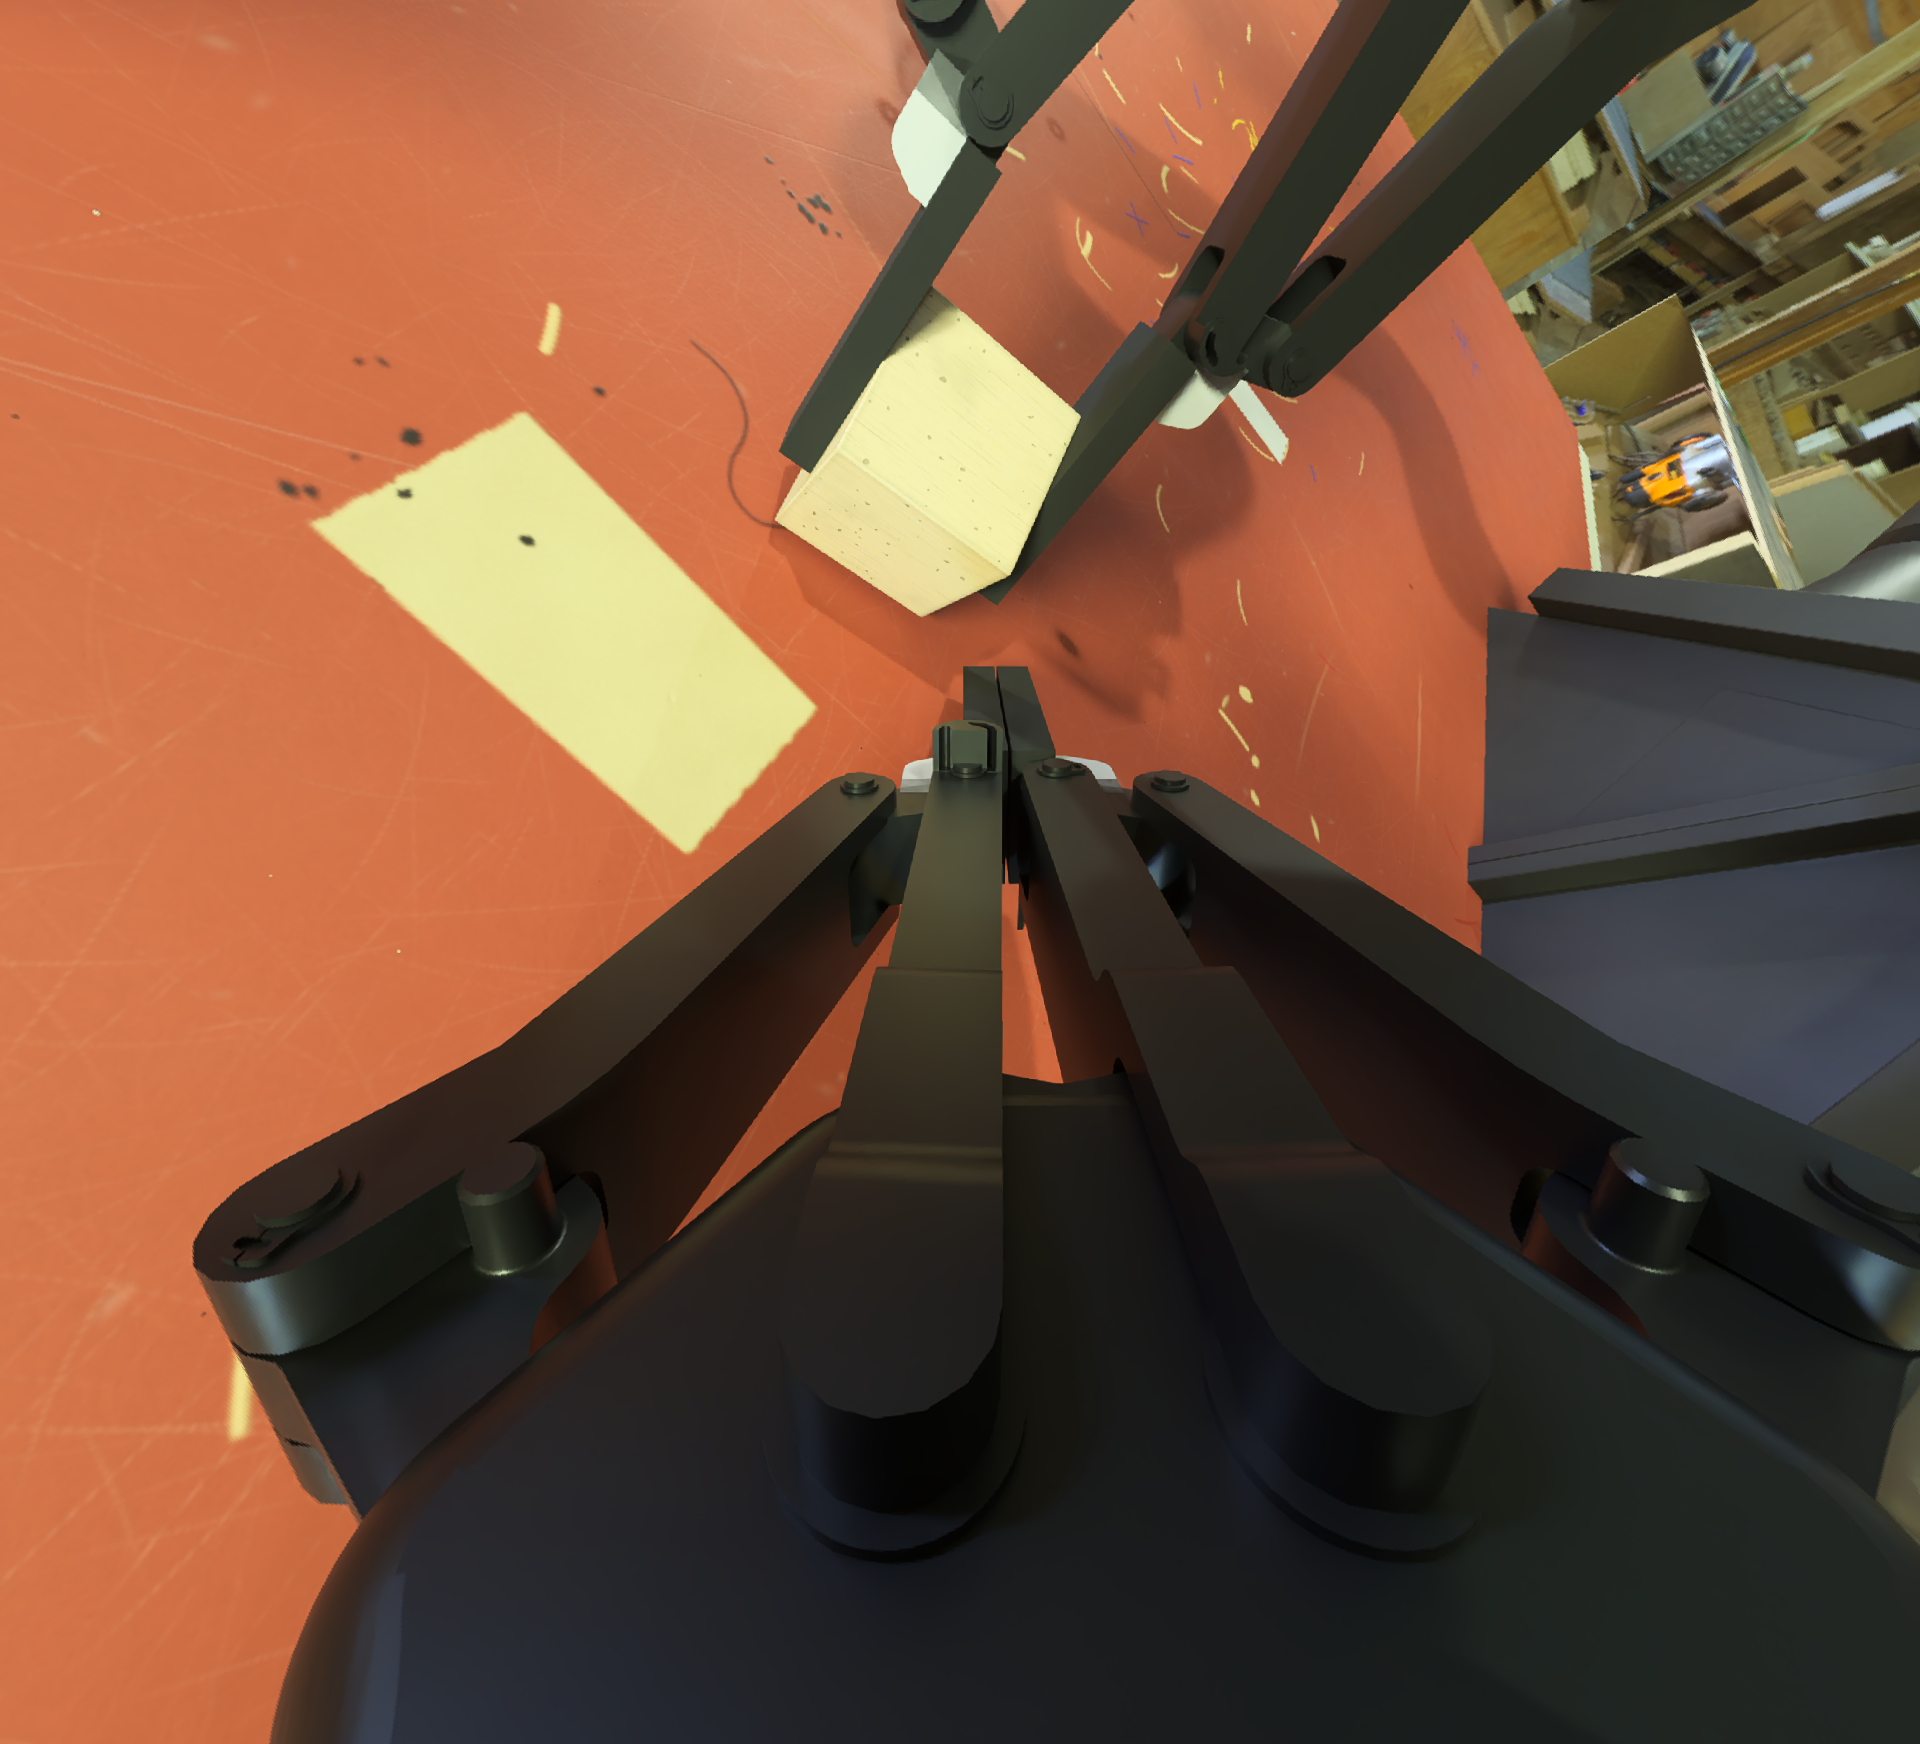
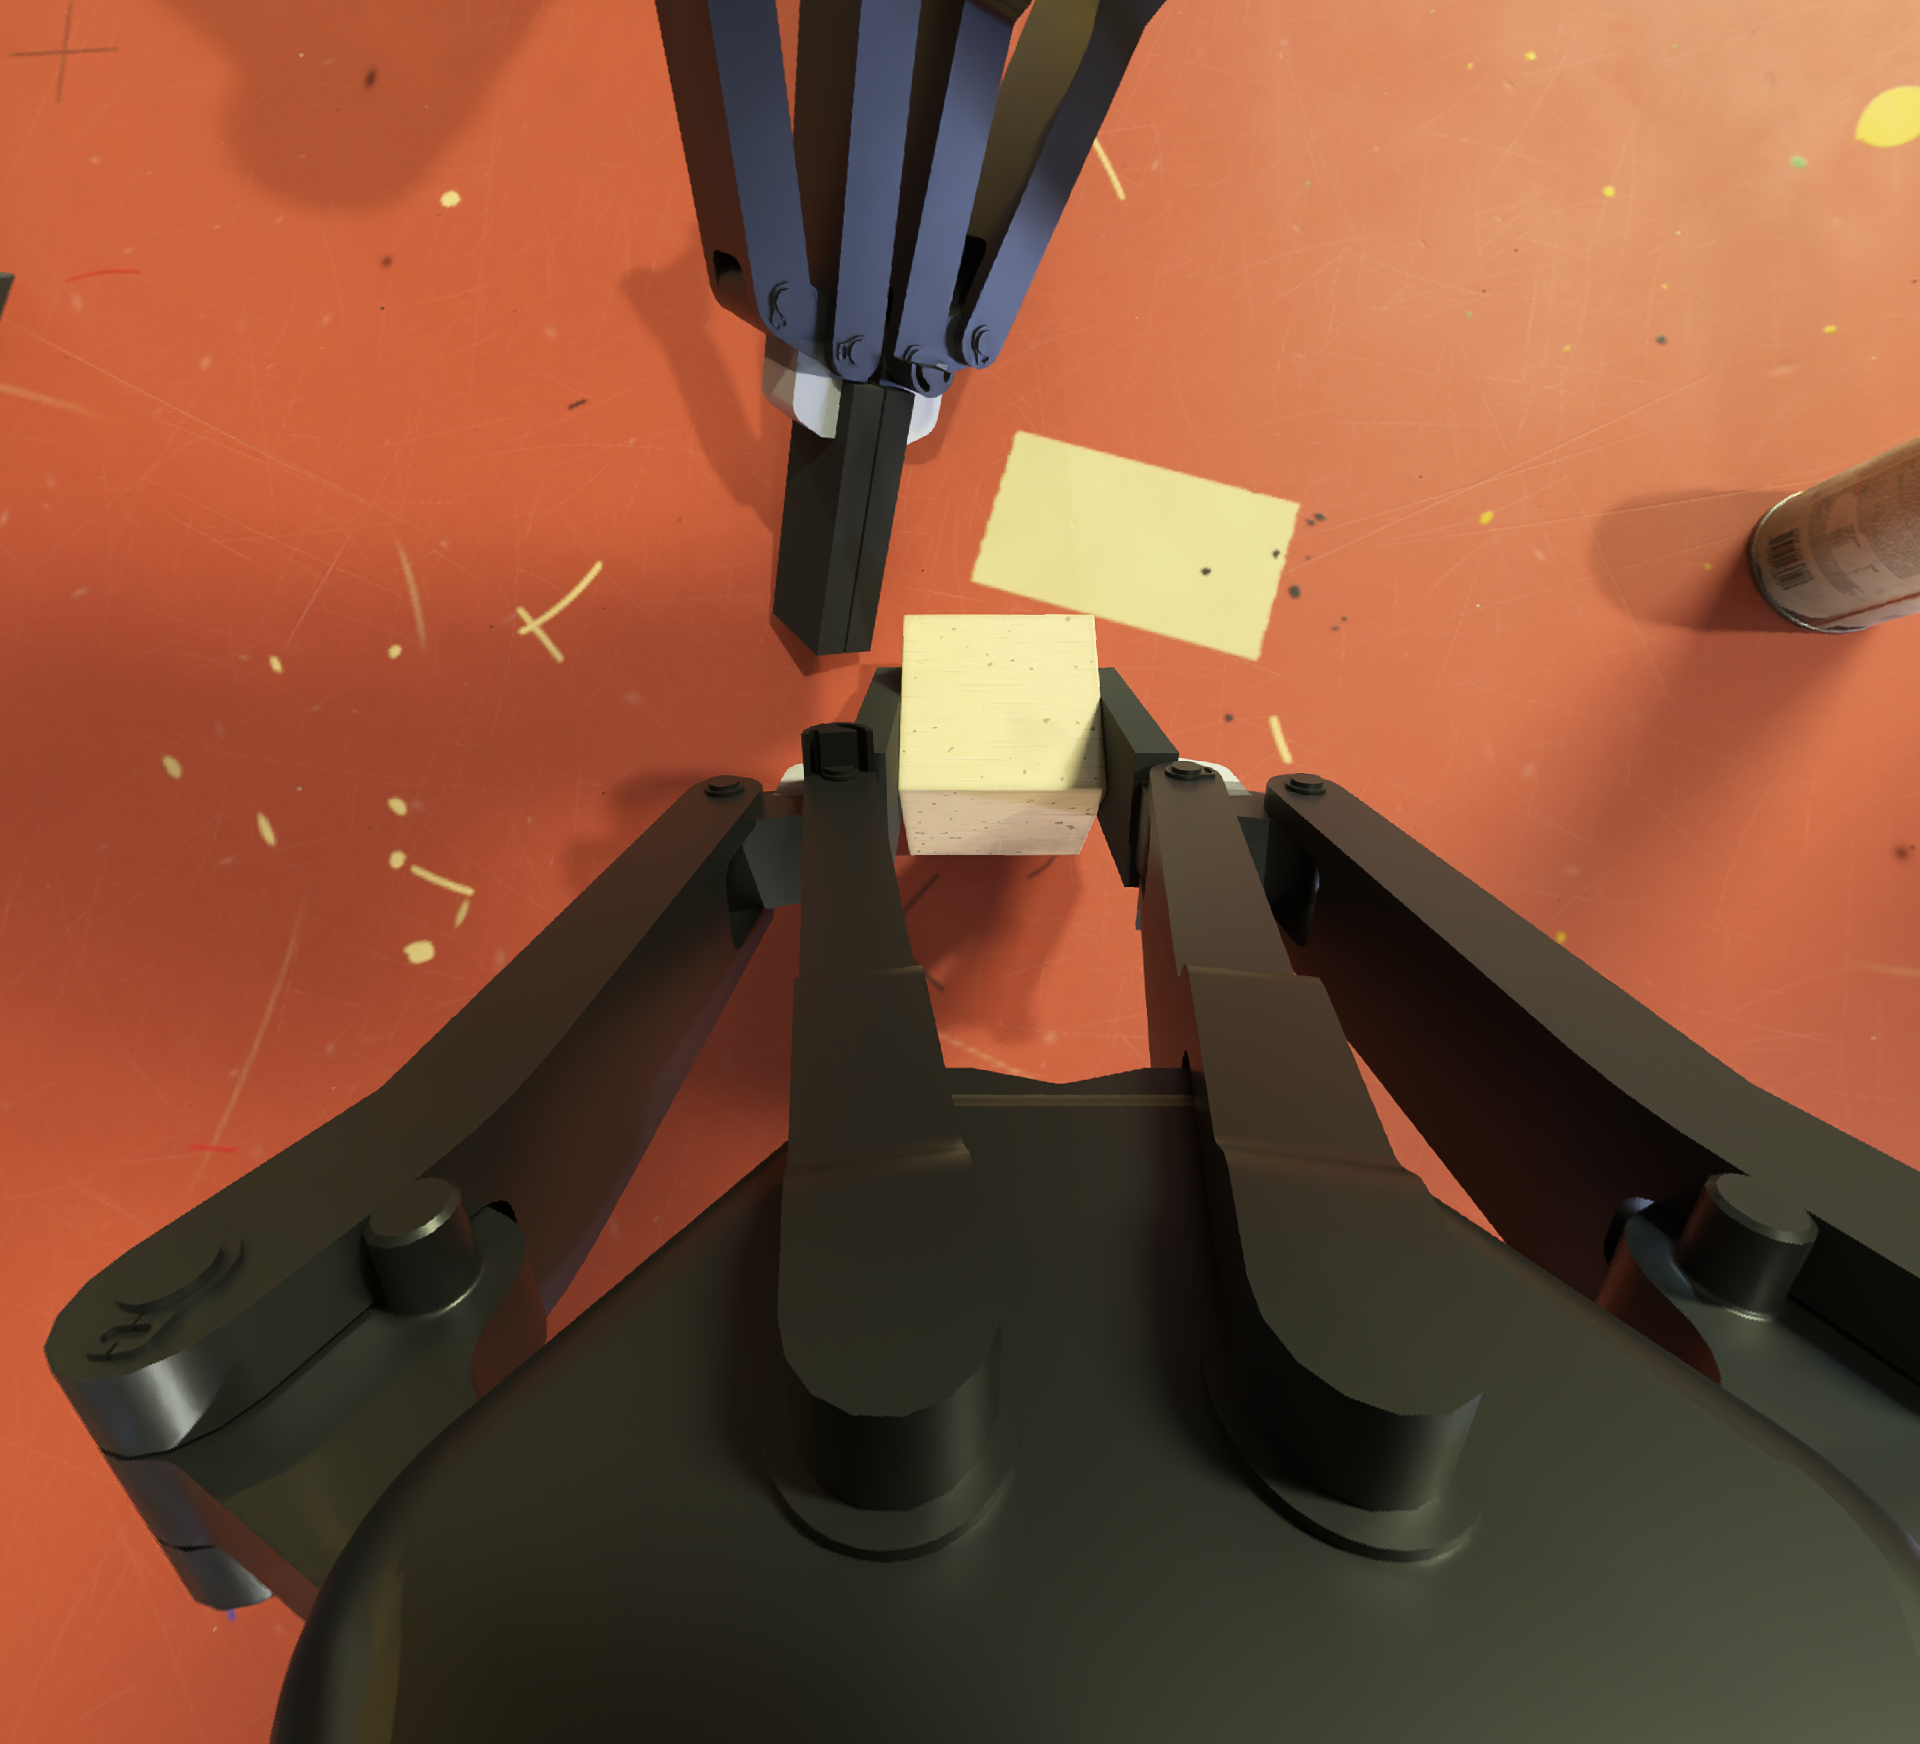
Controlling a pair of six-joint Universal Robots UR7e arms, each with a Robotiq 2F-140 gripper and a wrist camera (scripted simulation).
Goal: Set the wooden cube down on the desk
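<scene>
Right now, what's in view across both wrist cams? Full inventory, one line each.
wooden cube: 1, pale wood, clamped between the right gripper's fingers just above or on the desk; contact cannot be told
pale rectangle: 1, cream, flat patch on the desk just beyond the cube
can: 1, brown and metallic, standing upright at the right edge of the right wrist view
desk: 1, orange-red, scratched and paint-flecked, under everything
dark stepped structure: 1, grey-blue, at the desk's edge in the left wrist view
left gripper: 1, dark, fingers pressed together, empty, tips near the cube
right gripper: 1, dark, closed on the cube
</scene>
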